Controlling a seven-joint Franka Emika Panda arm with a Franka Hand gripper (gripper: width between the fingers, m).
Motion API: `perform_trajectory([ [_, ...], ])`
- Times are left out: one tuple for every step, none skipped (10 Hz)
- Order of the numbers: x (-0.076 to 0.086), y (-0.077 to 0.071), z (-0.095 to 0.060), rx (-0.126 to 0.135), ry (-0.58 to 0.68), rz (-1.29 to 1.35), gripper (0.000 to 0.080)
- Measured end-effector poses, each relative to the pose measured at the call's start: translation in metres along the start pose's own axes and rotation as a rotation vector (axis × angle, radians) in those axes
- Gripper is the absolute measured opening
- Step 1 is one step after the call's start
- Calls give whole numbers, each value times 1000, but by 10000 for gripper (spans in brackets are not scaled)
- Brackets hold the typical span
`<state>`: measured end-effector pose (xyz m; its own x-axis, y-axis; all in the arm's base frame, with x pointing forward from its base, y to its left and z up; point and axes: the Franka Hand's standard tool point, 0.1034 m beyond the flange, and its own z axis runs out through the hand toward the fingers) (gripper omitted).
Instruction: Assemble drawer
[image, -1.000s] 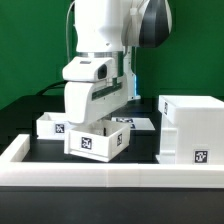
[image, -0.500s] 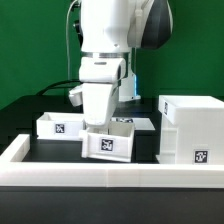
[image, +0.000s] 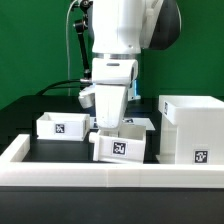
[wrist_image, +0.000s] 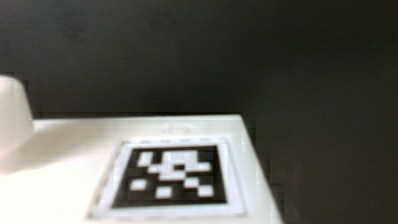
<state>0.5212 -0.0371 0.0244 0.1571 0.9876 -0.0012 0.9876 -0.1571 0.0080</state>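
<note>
The gripper (image: 107, 128) reaches down into a small white open-top box (image: 121, 147) and holds it, tilted, just above the black table. The fingers are hidden by the hand and the box wall. The box's front tag faces the exterior camera. The large cube-shaped housing (image: 190, 128) stands at the exterior view's right, a short gap from the held box. The second small box (image: 59, 125) sits on the table at the exterior view's left. The wrist view shows only a close, blurred white face with a tag (wrist_image: 173, 177) over dark table; no fingers show there.
A low white border wall (image: 110, 173) runs along the front and up the exterior view's left side (image: 14, 151). A flat white piece, probably the marker board (image: 142, 123), lies behind the held box. A green backdrop stands behind the arm.
The arm has moved toward the exterior view's right, carrying the small box with it from beside the left box to near the housing. The box now faces the exterior camera more squarely.
</note>
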Motion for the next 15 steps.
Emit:
perform_trajectory([
  [-1, -1, 1, 3, 0, 1, 41],
  [-1, -1, 2, 5, 0, 1, 41],
  [3, -1, 3, 9, 0, -4, 41],
  [12, 2, 3, 12, 4, -21, 41],
  [18, 8, 1, 3, 6, -43, 41],
  [19, 11, 1, 11, -1, -63, 41],
  [20, 15, 1, 8, -6, -76, 41],
  [18, 13, 2, 11, -6, -70, 41],
  [18, 13, 3, 13, -6, -69, 41],
  [17, 13, 3, 13, -6, -72, 41],
  [16, 13, 3, 14, -6, -84, 41],
  [16, 13, 4, 14, -7, -93, 41],
  [17, 13, 4, 14, -7, -96, 41],
  [18, 13, 4, 14, -7, -93, 41],
  [19, 13, 4, 15, -7, -93, 41],
])
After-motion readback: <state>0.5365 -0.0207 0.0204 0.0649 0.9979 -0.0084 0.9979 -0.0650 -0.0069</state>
